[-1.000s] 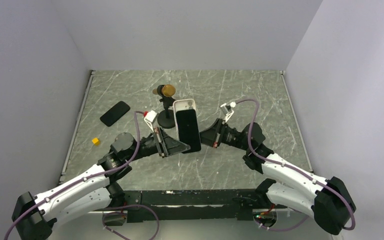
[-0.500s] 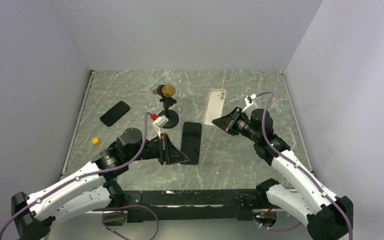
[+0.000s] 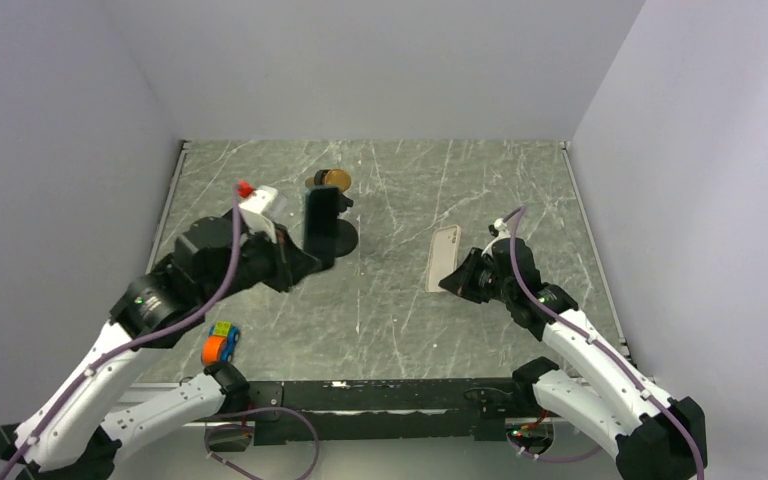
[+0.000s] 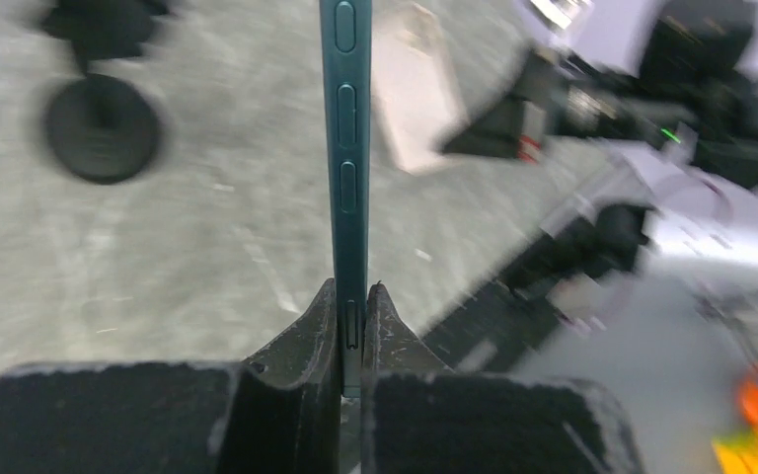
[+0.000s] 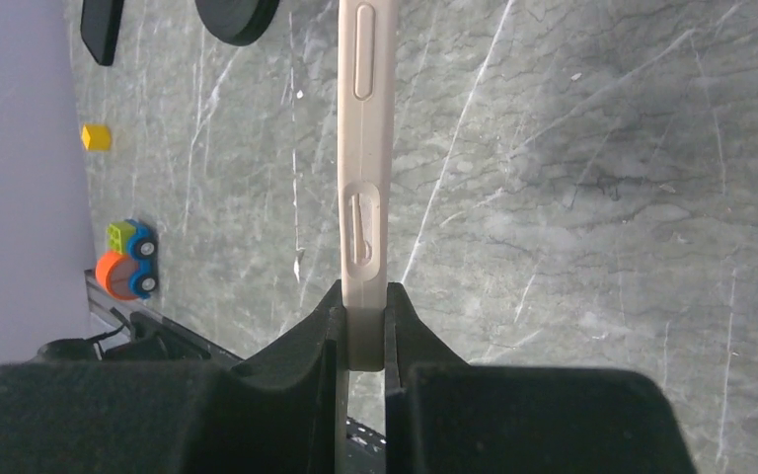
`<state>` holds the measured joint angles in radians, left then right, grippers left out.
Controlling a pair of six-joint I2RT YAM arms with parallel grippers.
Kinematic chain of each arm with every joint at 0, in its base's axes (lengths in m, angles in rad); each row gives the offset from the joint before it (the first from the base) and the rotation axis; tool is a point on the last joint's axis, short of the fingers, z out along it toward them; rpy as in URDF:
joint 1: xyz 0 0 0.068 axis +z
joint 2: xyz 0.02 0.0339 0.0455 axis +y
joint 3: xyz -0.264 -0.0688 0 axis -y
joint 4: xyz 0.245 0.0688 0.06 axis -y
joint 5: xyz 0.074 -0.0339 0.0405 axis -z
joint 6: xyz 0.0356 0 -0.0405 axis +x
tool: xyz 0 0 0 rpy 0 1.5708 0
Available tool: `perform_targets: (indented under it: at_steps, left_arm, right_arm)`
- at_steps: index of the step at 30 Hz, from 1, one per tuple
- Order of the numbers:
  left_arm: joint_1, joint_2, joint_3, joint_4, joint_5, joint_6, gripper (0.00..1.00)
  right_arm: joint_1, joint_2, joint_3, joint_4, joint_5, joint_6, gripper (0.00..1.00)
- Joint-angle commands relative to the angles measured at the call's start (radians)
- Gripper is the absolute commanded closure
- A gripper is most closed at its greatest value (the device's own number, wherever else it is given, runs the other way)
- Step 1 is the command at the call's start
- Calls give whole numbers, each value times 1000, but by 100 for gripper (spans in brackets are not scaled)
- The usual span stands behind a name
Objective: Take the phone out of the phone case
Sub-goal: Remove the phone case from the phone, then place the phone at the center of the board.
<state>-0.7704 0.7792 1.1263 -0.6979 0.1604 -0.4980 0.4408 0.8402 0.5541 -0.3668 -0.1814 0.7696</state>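
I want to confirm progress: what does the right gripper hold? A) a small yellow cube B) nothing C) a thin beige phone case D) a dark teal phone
C: the right gripper is shut on the beige phone case; the dark teal phone is in the left gripper.

White arm links [image 3: 590,345], black joints [image 3: 155,300], purple cables [image 3: 515,280], black fingers [image 5: 296,351]

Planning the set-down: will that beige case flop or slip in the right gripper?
Probably stiff enough: the case stands straight out of the right gripper, no visible sag. Likely light, since a pinch at one end carries it. Its smooth-looking edge may slip if bumped.
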Motion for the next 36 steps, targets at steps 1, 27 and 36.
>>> perform_targets:
  at_steps: [1,27,36]
  left_arm:
    - [107,-15,143,-189,-353,116,100]
    - [455,64,-603,275,300,-113,100]
    - [209,98,-708,502,320,-251,100]
  right_arm:
    - [-1,-21,36,-1,15,-36,100]
    - [-1,-121,36,-30,12,-56,100]
    - [-1,-45,43,50,-47,-48,100]
